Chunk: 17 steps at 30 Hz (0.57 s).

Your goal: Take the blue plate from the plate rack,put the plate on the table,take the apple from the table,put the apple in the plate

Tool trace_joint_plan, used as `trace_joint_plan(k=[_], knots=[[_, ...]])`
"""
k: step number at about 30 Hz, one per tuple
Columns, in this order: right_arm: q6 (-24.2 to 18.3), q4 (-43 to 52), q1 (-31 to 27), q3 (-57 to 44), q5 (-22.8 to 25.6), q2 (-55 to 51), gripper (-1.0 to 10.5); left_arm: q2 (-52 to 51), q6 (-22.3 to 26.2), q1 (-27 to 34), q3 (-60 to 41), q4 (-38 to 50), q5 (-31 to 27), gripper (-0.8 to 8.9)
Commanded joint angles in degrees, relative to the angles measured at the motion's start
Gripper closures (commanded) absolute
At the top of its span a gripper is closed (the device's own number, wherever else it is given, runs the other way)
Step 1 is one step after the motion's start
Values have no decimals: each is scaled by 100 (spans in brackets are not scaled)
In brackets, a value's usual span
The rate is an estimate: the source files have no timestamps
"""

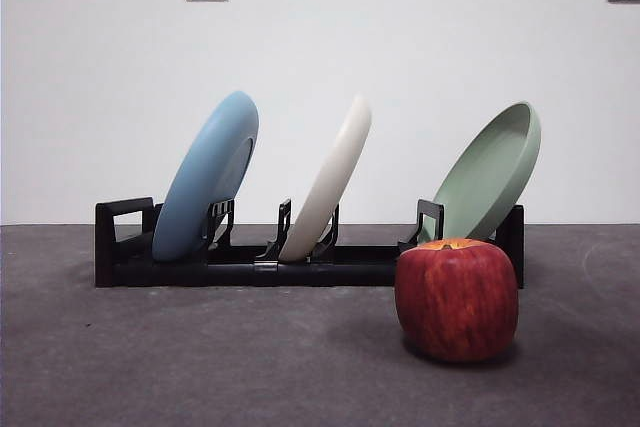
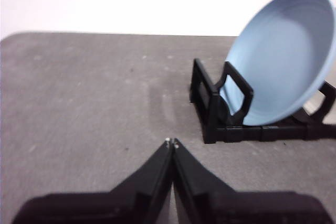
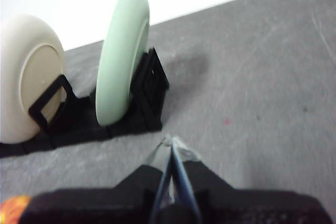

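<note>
Here, 3 plates lean in the long black plastic plate rack (image 1: 300,265) on the dark grey matte surface (image 1: 200,367): the large round light-blue plate (image 1: 205,177) at one end, a cream-white plate (image 1: 328,179) in the middle, and a pale green plate (image 1: 492,175) at the other end. The big dark-red apple (image 1: 457,299) sits on the surface just in front of the rack's green-plate end. The left gripper (image 2: 171,142) hovers near the blue plate's end, jaws pressed together, empty. The right gripper (image 3: 172,141) hovers beside the green plate, likewise closed and empty.
</note>
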Motion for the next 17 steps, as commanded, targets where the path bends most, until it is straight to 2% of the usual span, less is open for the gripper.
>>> trace_joint_plan(k=[1, 8, 11, 17], knots=[[317, -120, 2, 240, -2, 90, 958, 48, -678, 17, 177, -31, -70, 819], [490, -315, 2, 1115, -9, 809, 958, 758, -1298, 15, 1078, -83, -20, 819], [485, -319, 2, 1554, -11, 1191, 958, 1228, -1331, 15, 1620, -87, 59, 819], [271, -459, 2, 2505, -13, 2103, 958, 2411, -1272, 15, 2833, -273, 802, 819]])
